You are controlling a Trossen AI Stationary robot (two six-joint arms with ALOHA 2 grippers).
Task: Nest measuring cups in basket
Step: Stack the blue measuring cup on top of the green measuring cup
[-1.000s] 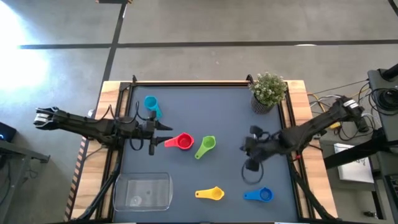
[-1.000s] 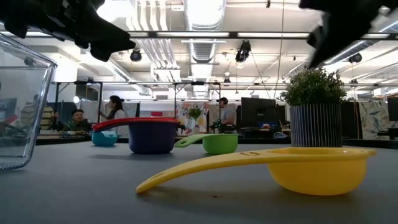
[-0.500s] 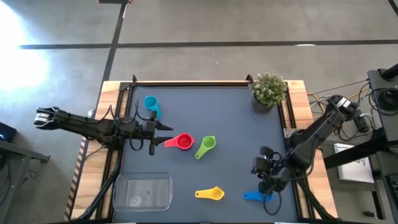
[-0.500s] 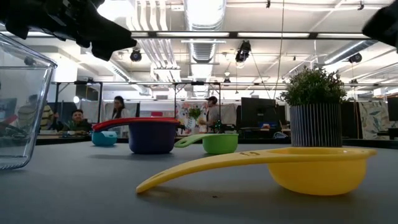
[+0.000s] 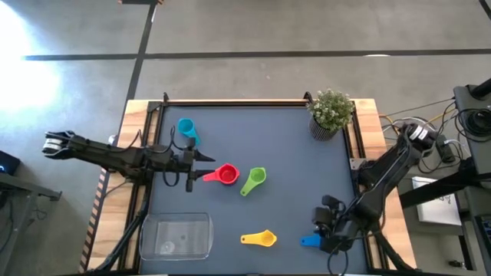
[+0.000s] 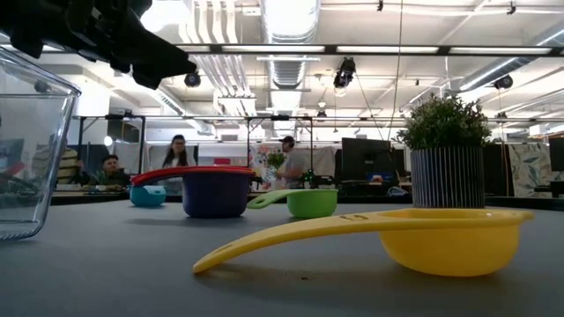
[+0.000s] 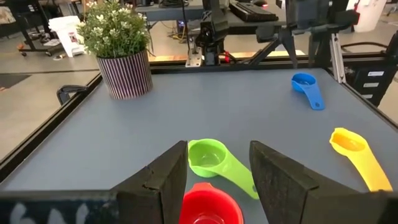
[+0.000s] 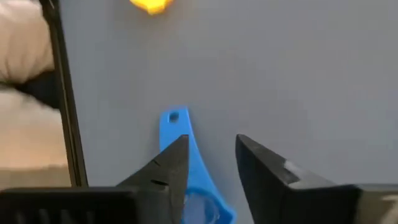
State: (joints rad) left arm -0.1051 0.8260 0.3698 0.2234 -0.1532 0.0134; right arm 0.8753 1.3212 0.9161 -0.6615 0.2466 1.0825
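Several measuring cups lie on the dark table: light blue [image 5: 186, 129], red [image 5: 225, 175], green [image 5: 253, 180], yellow [image 5: 259, 239] and blue [image 5: 309, 241]. The clear basket [image 5: 176, 235] stands at the near left. My left gripper [image 7: 217, 149] hangs open above the table, just left of the red cup [image 7: 208, 205]. My right gripper [image 8: 212, 142] is open, tipped downward over the blue cup, whose handle [image 8: 177, 130] shows beside one finger. The gripper [image 5: 326, 228] hides that cup's bowl in the high view.
A potted plant [image 5: 331, 113] stands at the far right corner. In the low view the yellow cup [image 6: 441, 238] lies closest to the near edge. A raised black metal frame [image 5: 230, 102] borders the table. People sit and walk in the room beyond.
My right gripper has swung from the table's right middle toward the near edge and come down over the blue cup, turning as it went. It has left the low view at the upper right. My left arm and the cups have stayed put.
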